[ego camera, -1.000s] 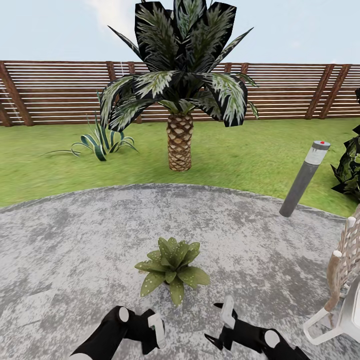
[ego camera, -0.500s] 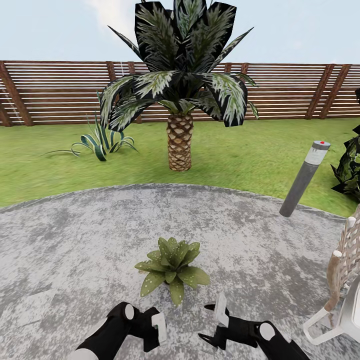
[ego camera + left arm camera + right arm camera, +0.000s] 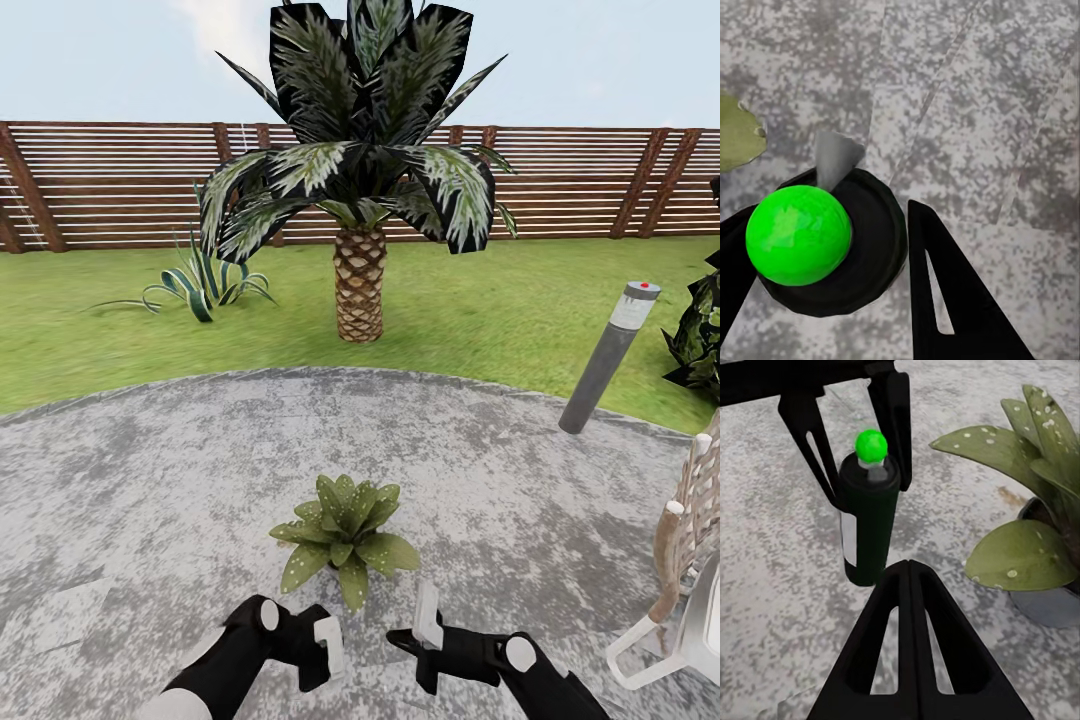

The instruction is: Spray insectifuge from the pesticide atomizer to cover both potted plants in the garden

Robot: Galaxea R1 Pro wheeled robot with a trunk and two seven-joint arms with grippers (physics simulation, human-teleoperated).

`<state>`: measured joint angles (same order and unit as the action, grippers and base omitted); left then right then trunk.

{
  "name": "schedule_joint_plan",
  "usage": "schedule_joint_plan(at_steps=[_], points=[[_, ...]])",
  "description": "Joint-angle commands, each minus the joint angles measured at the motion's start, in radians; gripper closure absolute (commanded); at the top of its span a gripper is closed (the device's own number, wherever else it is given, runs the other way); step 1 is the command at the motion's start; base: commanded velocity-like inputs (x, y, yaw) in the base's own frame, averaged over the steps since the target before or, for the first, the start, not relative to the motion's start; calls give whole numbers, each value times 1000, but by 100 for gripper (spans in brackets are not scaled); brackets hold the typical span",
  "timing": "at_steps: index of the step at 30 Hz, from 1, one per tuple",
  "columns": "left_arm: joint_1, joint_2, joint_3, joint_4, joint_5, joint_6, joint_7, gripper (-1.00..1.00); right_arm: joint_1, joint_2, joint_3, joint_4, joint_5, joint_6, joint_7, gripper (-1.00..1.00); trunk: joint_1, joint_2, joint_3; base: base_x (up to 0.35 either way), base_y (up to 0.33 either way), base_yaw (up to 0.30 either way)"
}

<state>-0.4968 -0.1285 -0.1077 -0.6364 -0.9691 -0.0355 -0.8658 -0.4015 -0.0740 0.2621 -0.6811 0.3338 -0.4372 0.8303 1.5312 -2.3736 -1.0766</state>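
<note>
One potted plant (image 3: pixel 345 535), one atomizer (image 3: pixel 870 529), one palm (image 3: pixel 358 170), one agave (image 3: pixel 205 280).

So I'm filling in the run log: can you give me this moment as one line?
phase: atomizer in hand | left gripper: shut on atomizer | right gripper: shut, empty | plant: just ahead on patio | mist: none seen

A round mottled grey stone patio (image 3: pixel 150 480) fills the foreground, edged by green lawn (image 3: pixel 480 310). A brown slatted wooden fence (image 3: pixel 110 185) runs along the lawn's far edge under pale blue sky. A big palm (image 3: pixel 360 200) stands mid-lawn, a striped agave (image 3: pixel 205 280) beside it. A grey bollard lamp (image 3: pixel 608 355) leans at the patio's right edge, near a wicker chair (image 3: pixel 685 560).
</note>
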Motion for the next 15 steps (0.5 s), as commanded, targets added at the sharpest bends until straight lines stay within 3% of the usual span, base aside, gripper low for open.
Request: schedule_joint_plan(at_steps=[1,7,15], points=[[0,-4,0,-2,-8,-5,-2,100,0,0,2,-1,7,-4,-2,100,0,0,-1,0,0,0],[0,-21,-32,-2,-6,-12,-3,100,0,0,2,-2,8,-4,-2,100,0,0,-1,0,0,0],[0,-44,-36,-2,-4,-15,-8,100,0,0,1,-1,9,-5,-2,100,0,0,-1,0,0,0]])
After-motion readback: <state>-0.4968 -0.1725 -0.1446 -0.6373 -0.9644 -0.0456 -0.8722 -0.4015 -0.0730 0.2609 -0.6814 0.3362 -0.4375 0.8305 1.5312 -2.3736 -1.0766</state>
